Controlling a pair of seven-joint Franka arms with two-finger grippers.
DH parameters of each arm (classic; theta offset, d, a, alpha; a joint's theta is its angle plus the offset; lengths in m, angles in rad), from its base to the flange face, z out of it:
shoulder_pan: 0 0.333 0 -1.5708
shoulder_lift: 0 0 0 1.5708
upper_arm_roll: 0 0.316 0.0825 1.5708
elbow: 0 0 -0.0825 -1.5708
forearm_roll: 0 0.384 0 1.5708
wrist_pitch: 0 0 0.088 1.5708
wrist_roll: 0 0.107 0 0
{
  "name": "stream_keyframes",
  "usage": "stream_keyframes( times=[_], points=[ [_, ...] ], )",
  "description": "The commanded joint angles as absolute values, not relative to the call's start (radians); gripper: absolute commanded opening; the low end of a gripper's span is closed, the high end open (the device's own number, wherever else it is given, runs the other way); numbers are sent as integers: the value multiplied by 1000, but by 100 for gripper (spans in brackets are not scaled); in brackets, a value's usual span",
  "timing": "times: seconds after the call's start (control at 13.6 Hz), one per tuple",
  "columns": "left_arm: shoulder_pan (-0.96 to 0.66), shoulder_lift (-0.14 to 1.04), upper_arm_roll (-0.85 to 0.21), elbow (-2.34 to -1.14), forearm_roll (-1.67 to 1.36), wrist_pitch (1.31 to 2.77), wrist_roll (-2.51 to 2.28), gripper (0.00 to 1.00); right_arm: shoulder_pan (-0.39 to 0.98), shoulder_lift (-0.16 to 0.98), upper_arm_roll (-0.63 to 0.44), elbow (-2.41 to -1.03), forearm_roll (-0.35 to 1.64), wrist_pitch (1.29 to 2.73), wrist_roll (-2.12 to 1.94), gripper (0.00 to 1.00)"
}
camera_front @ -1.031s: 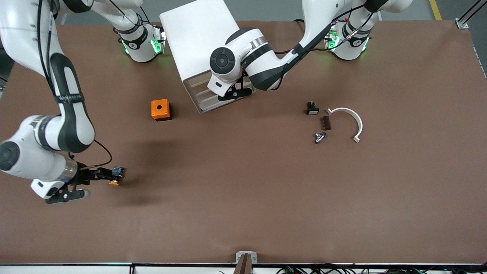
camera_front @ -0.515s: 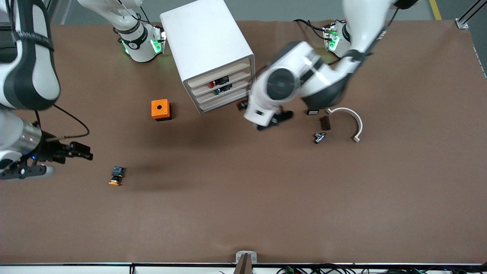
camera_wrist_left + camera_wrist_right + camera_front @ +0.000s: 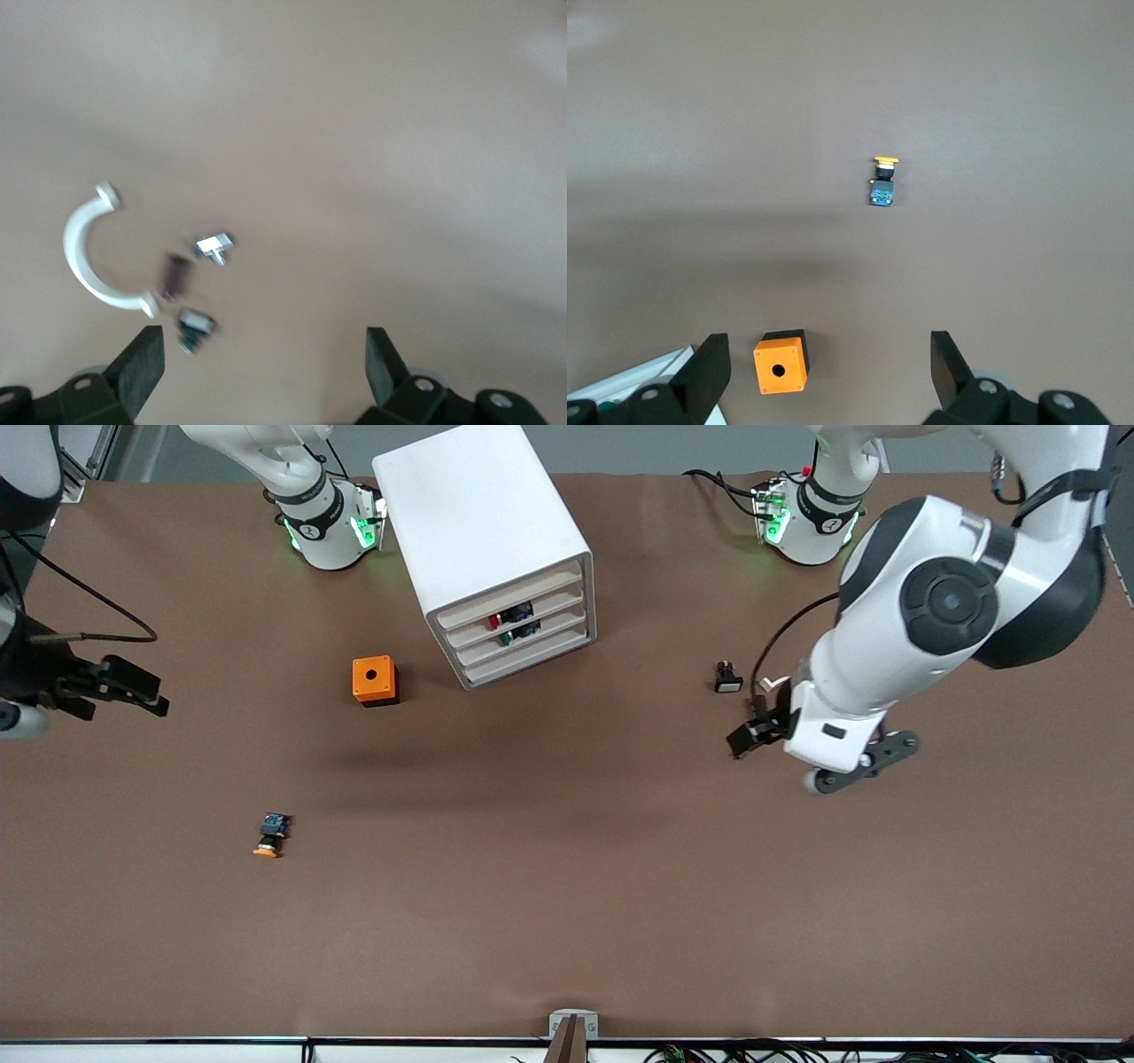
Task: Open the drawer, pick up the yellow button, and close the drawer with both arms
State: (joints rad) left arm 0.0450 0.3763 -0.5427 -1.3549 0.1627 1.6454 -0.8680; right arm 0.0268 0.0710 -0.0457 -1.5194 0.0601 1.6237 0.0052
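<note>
The white cabinet [image 3: 483, 522] stands near the robots' bases; its top drawer [image 3: 509, 600] sits flush with the three lower ones. The orange-capped button [image 3: 270, 835] lies on its side on the bare table, nearer the front camera than the orange cube [image 3: 374, 680]. It also shows in the right wrist view [image 3: 882, 182]. My right gripper [image 3: 149, 695] [image 3: 824, 367] is open and empty, raised at the right arm's end of the table. My left gripper [image 3: 751, 735] [image 3: 263, 363] is open and empty over small parts at the left arm's end.
Below the left gripper lie a white curved piece [image 3: 89, 257], a brown piece [image 3: 173, 274], a small metal part [image 3: 213, 243] and a black button with white face [image 3: 727, 678]. The orange cube [image 3: 780, 363] has a hole in its top. Lower drawers hold small parts.
The right gripper rose away from the button on the table. The left arm swung from the cabinet front to the small parts; the drawer fronts now show, flush.
</note>
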Motion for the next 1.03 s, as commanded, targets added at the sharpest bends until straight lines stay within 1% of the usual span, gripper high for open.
stream_keyframes(
  times=[0.0,0.15,0.29,0.44,0.52,0.66,0.74,0.81,0.96],
  points=[
    [147,289,-554,-1376,213,1612,-722,100,29,8,-40,-1541,43,1611,104,100],
    [193,249,-552,-1376,212,1582,-576,100,25,-8,-35,-1549,34,1608,109,100],
    [271,210,-557,-1376,209,1533,-464,100,17,-52,-32,-1600,34,1608,112,100],
    [299,172,-529,-1381,183,1508,-346,100,15,-58,-25,-1609,28,1606,110,100],
    [272,135,-453,-1391,163,1508,-303,100,17,-57,-23,-1606,12,1611,112,100],
    [123,56,-236,-1463,83,1508,-240,100,20,-55,-23,-1605,8,1606,110,100],
    [83,19,-156,-1506,31,1509,-195,100,18,-55,-25,-1603,5,1606,109,100],
    [75,-7,-123,-1526,12,1509,-171,100,17,-55,-26,-1603,-1,1606,109,100],
    [75,-57,-124,-1568,14,1508,-166,100,21,-54,-20,-1597,-73,1591,98,100]
  ],
)
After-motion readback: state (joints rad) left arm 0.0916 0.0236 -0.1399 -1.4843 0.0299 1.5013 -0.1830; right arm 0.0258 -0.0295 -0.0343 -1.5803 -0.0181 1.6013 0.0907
